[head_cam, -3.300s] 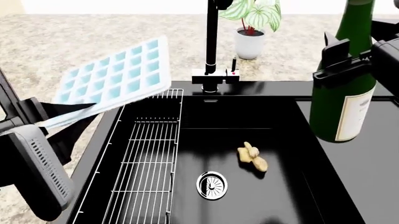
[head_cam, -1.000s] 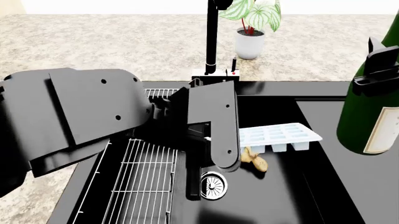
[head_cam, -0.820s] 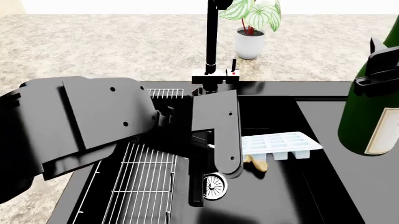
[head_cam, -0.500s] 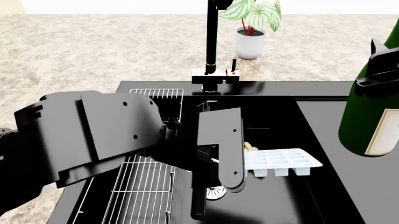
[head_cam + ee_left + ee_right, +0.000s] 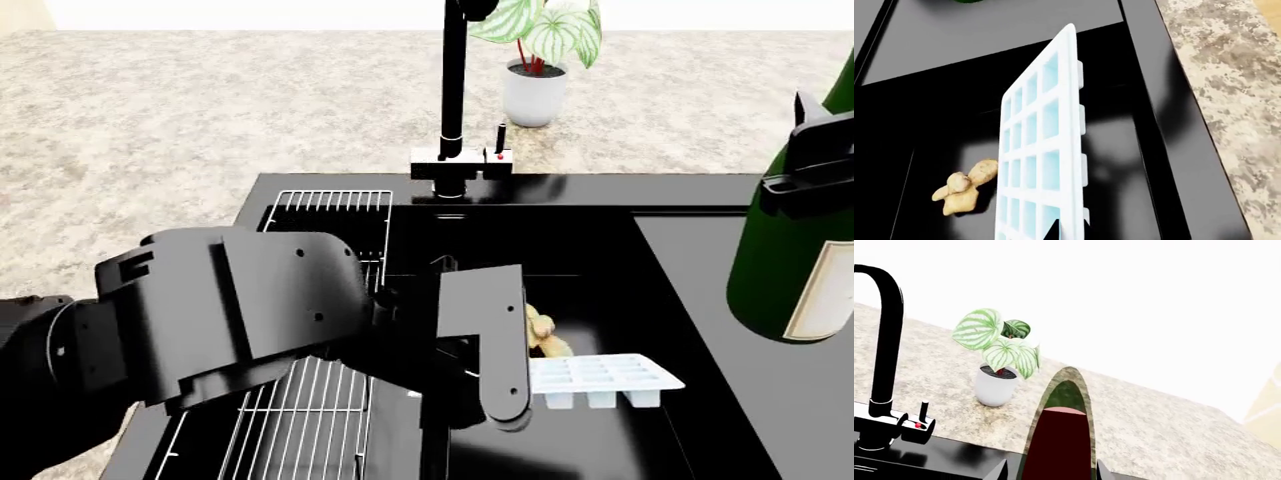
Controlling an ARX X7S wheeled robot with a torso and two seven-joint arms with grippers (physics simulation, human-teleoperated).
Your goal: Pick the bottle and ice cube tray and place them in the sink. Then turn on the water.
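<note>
From the left wrist camera, your ice cube tray (image 5: 1044,150) runs lengthwise away from the lens over the black sink (image 5: 934,100), with its pale blue cells facing one side. A dark gripper tip overlaps the tray's near end, so your left gripper is clamped on the tray. A piece of ginger root (image 5: 964,186) lies on the basin floor just beside the tray. Speckled stone counter (image 5: 1227,100) borders the sink edge.

In the head view, your left arm reaches across the wire rack (image 5: 314,300) into the basin, and the left gripper (image 5: 514,385) grips one short end of the tray, which sticks out level, low inside the sink; you cannot tell whether it touches the floor. The ginger peeks out just behind it. The tall black tap (image 5: 454,90) stands at the back rim with a potted plant (image 5: 541,60) near it. At the right edge, your right gripper (image 5: 814,165) is closed around the green bottle (image 5: 787,270), which is held upright above the drainboard.

The right wrist camera looks along the bottle toward the tap, the plant and the counter.
</note>
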